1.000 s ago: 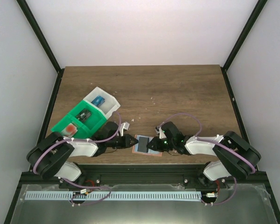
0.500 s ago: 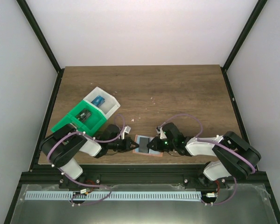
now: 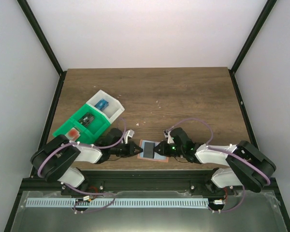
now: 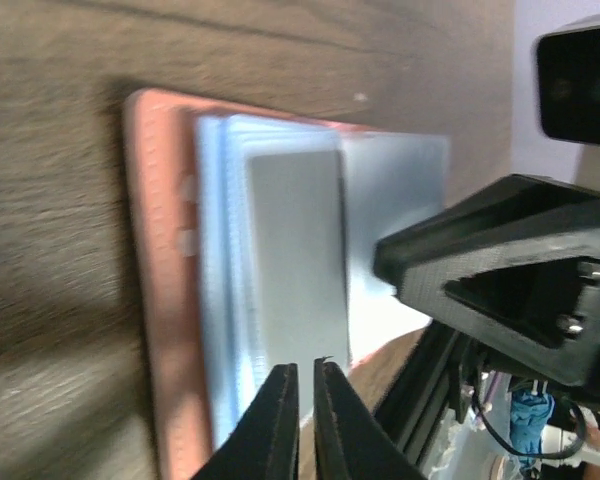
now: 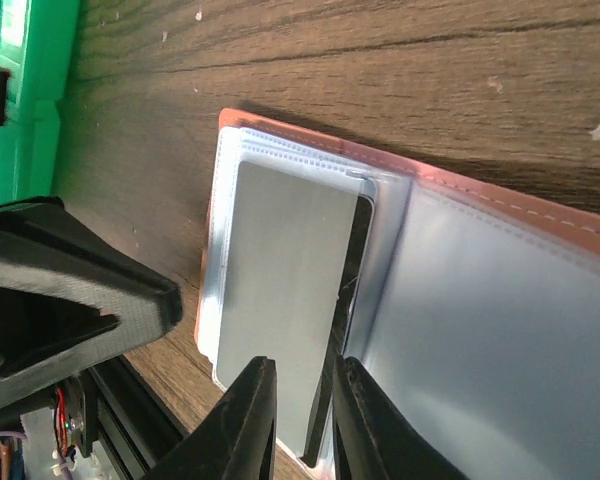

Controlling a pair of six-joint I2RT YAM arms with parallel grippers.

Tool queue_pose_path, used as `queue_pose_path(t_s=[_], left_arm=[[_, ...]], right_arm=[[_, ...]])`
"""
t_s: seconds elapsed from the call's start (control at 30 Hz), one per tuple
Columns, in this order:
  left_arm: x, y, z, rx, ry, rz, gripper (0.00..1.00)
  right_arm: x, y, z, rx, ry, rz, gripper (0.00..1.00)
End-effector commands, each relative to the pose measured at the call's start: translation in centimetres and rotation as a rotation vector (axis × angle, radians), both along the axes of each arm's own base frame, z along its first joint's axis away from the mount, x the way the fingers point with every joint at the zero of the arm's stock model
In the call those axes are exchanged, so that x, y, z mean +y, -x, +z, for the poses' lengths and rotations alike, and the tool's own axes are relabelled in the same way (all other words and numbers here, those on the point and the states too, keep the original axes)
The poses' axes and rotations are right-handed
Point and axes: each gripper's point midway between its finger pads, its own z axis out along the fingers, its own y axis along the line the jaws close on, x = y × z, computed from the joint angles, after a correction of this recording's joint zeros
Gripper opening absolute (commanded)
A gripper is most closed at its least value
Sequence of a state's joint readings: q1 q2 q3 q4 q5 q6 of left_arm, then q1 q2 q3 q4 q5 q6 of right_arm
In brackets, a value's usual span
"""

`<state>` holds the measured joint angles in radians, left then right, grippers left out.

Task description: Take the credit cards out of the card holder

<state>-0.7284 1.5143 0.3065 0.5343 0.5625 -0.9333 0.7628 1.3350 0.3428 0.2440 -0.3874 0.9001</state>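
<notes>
The card holder [image 4: 215, 300] lies open on the wooden desk [image 4: 60, 200], its salmon edge toward 9 o'clock and its pale blue sleeves toward 3 o'clock. A grey card [image 4: 295, 250] sits in the middle sleeve, long side running from 12 to 6 o'clock. At 6 o'clock the left hand [image 4: 305, 375] comes in with its fingers closed to a thin slit, tips at the card's near end; whether they pinch it I cannot tell. At 4 o'clock the black right hand [image 4: 410, 262] reaches over the holder's far panel.
</notes>
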Motion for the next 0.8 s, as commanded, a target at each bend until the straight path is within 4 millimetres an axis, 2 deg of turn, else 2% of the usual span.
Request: queue_pose_path(t_s=[0.0,0.13,0.43,0.53,0.77], left_arm=[[-0.6,-0.4,2.3,-0.030,0.046,0.004,0.10],[-1.1,-0.4,2.4,-0.028,0.075,-0.009,0.11],[-0.9,0.2,-0.4,0.007,0.042,-0.023,0.06],[-0.4,0.4,-1.4,0.021,0.015,-0.015,0.02],[0.2,0.5,-2.3,0.018,-0.038,-0.013,0.00]], right_arm=[[-0.2,0.0,0.1,-0.017,0.006,-0.013,0.18],[-0.1,0.0,0.0,-0.011,0.001,-0.008,0.18],[0.0,0.1,-0.3,-0.006,0.002,-0.006,0.18],[0.0,0.1,-0.5,-0.002,-0.004,-0.006,0.18],[0.1,-0.1,-0.6,-0.009,-0.010,-0.020,0.18]])
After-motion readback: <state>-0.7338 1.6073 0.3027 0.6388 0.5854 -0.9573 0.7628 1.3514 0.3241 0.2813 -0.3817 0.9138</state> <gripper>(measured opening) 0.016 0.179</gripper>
